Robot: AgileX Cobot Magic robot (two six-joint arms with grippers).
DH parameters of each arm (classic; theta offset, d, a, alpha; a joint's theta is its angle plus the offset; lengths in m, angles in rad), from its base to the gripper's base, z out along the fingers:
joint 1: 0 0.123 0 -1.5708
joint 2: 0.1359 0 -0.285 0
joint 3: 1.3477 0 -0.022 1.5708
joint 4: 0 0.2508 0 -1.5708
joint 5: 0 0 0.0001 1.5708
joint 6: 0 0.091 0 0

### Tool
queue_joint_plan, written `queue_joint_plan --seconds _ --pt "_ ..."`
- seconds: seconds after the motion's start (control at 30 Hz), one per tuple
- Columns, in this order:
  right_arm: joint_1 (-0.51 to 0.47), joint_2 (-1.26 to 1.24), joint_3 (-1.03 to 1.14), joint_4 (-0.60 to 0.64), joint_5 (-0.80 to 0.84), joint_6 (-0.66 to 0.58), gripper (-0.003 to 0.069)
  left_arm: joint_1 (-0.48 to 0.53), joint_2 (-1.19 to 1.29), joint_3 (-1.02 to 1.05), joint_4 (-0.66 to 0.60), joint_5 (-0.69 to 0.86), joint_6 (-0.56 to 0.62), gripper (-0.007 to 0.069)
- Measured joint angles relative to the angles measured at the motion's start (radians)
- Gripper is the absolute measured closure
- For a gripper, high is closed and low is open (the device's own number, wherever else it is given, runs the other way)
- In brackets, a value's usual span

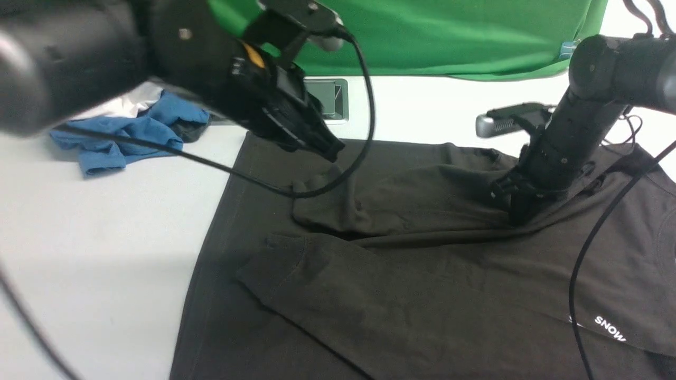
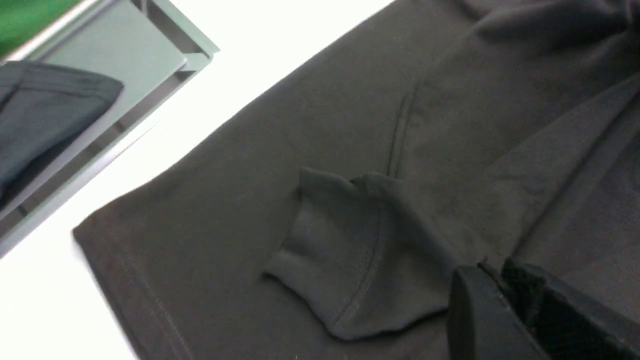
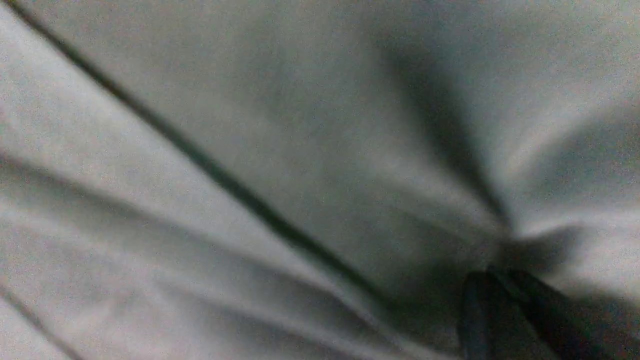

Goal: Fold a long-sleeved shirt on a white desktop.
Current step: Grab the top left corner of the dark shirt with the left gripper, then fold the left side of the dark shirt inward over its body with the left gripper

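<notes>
The black knit long-sleeved shirt (image 1: 422,295) lies spread over the near right part of the matte white desktop (image 1: 105,221), its body reaching from the near edge towards the middle. White "SNOW" lettering (image 1: 610,327) shows near right only in the front view. One sleeve crosses the body, ending in a ribbed cuff (image 1: 285,258) near left.

Just beyond it a second cuff (image 2: 345,270) lies folded; the left wrist view alone shows its ribbing and double stitching. The right gripper (image 1: 520,216) is pressed down into the cloth at mid right and clenched on the shirt. The right wrist view, blurred and grey, shows soft creases running together at its finger (image 3: 480,315).

The left gripper (image 1: 331,152) hangs above the shirt's far left corner, its fingers (image 2: 475,310) closed together with nothing between them.

Farther left lie crumpled blue clothes (image 1: 121,137). Beyond stands the rectangular steel-framed hatch (image 1: 330,97); a dark garment (image 2: 45,115) laps over it in the left wrist view. Smooth green cloth (image 1: 449,37) lies farthest.
</notes>
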State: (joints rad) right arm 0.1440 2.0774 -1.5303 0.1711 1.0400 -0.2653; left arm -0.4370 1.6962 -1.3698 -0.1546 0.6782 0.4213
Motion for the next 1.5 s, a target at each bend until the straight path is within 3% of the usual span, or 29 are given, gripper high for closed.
queue_joint_plan --seconds 0.1,0.13,0.17,0.33,0.47,0.6,0.8,0.93,0.97,1.0,1.07,1.23,1.5 --pt "0.0 -0.005 0.0 -0.002 -0.013 0.007 0.0596 0.012 0.091 -0.055 -0.03 0.004 0.006 0.043" --pt "0.0 -0.005 0.0 -0.002 -0.014 0.007 0.0596 0.012 0.091 -0.059 -0.032 0.004 0.006 0.043" --pt "0.0 -0.005 0.0 -0.005 -0.018 0.008 0.0591 0.023 0.15 -0.099 -0.051 0.0 0.006 0.0361" --pt "0.0 -0.005 0.0 -0.009 -0.043 0.011 0.0578 0.043 0.306 -0.221 -0.106 -0.022 0.008 0.0194" --pt "0.0 -0.005 0.0 -0.009 -0.048 0.011 0.0571 0.046 0.429 -0.334 -0.122 0.036 -0.006 0.0123" --pt "-0.001 -0.005 0.0 -0.009 -0.052 0.011 0.0566 0.046 0.506 -0.411 -0.132 0.1 -0.023 0.0111" --pt "-0.001 -0.005 0.0 -0.009 -0.054 0.012 0.0562 0.046 0.537 -0.441 -0.131 0.21 -0.046 0.0186" --pt "-0.001 -0.005 0.0 -0.009 -0.063 0.012 0.0557 0.046 0.537 -0.444 -0.124 0.248 -0.04 0.0413" --pt "-0.001 -0.005 0.0 -0.009 -0.063 0.012 0.0557 0.046 0.537 -0.445 -0.124 0.248 -0.04 0.0426" --pt "-0.001 -0.005 0.0 -0.009 -0.063 0.012 0.0555 0.046 0.533 -0.446 -0.113 0.262 -0.038 0.0515" --pt "-0.001 -0.005 0.0 -0.009 -0.063 0.012 0.0554 0.046 0.513 -0.446 -0.104 0.291 -0.036 0.0587" --pt "-0.001 -0.005 0.0 -0.01 -0.063 0.013 0.0549 0.045 0.405 -0.387 -0.099 0.351 -0.051 0.0596" --pt "-0.001 -0.005 0.0 -0.011 -0.082 0.013 0.0547 0.03 0.214 -0.114 -0.071 0.301 -0.085 0.0596"
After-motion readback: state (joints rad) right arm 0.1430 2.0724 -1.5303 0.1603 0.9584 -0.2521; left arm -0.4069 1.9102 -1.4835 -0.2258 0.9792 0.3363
